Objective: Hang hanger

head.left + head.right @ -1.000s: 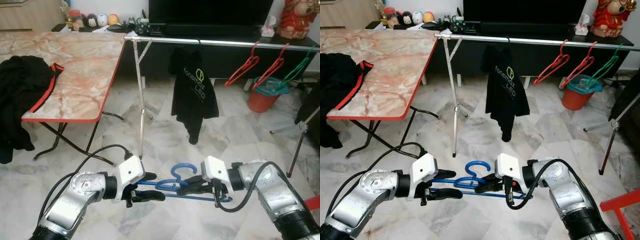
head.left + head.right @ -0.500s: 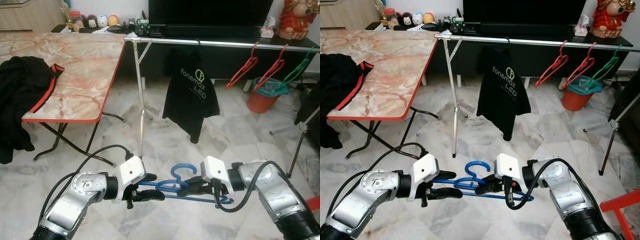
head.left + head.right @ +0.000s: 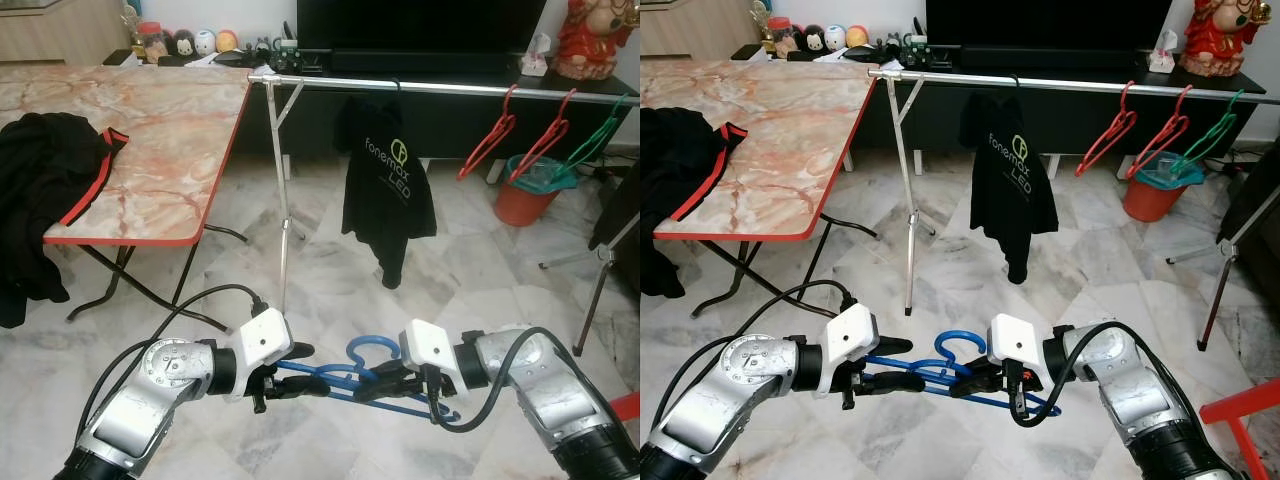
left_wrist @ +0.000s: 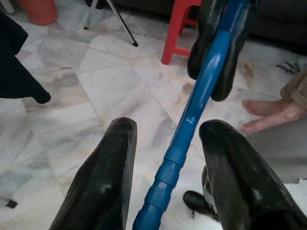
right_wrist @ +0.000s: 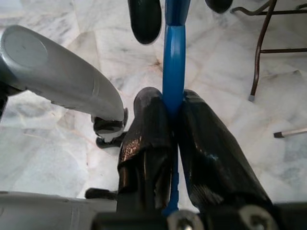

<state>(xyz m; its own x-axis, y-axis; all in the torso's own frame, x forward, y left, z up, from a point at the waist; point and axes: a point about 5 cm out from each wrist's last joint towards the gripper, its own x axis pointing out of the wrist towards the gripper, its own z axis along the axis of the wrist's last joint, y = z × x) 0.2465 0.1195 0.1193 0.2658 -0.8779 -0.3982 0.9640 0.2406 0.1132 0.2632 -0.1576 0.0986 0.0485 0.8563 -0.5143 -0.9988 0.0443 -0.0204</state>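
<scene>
Now, on my far left a black garment lies on the marble table, not part of this step. My left pincer has its two fingers spread wide, one on each side of the upper bar of the blue hanger; they stand around the bar and do not press it. So the hanger, low before me and well apart from the rail, is carried by my right pincer alone, whose fingers are closed tight on the same bar. Further right on the rail hang a black shirt, two red hangers and a green one. I think the risk is that, with only one narrow grip on a thin round bar, the hanger may turn or slip when I lift it, so the hook would miss the rail or catch the shirt.
</scene>
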